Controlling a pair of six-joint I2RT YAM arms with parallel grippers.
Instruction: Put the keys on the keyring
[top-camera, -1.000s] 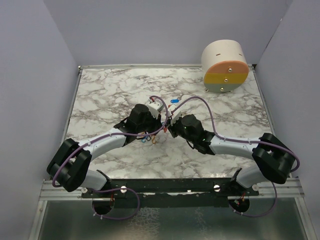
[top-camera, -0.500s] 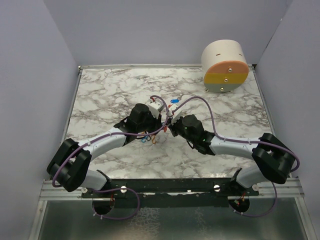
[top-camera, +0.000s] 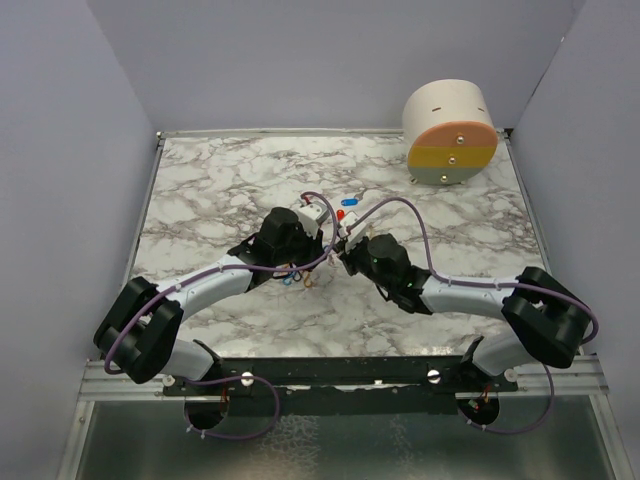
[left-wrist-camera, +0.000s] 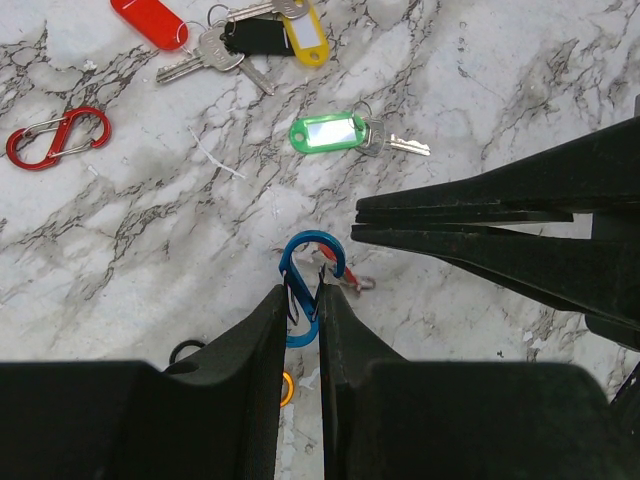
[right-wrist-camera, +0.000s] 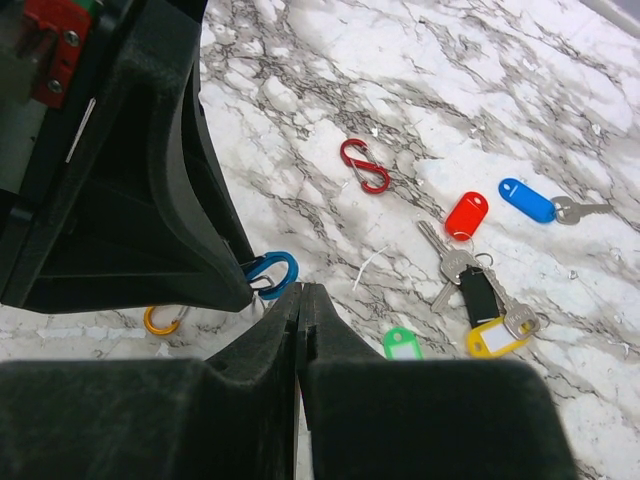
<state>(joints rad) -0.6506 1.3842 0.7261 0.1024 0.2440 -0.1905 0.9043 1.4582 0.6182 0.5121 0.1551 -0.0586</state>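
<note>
Marble table (top-camera: 200, 180) from above, arms meeting mid-surface | left wrist: left gripper (left-wrist-camera: 303, 296) clamped on the keyring (left-wrist-camera: 310, 260), likely light, stiff, slippery wire, best pinched across its flat | right wrist: right gripper (right-wrist-camera: 300, 290) clenched, empty, just beside it; keys (right-wrist-camera: 468, 268) lie apart, plastic heads the likeliest hold.

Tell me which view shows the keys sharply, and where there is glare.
Left wrist view: sharp, with white glare on the green key tag. Right wrist view: keys sharp, the right gripper featureless black. Top external view: evenly lit, keys too small to resolve.
</note>
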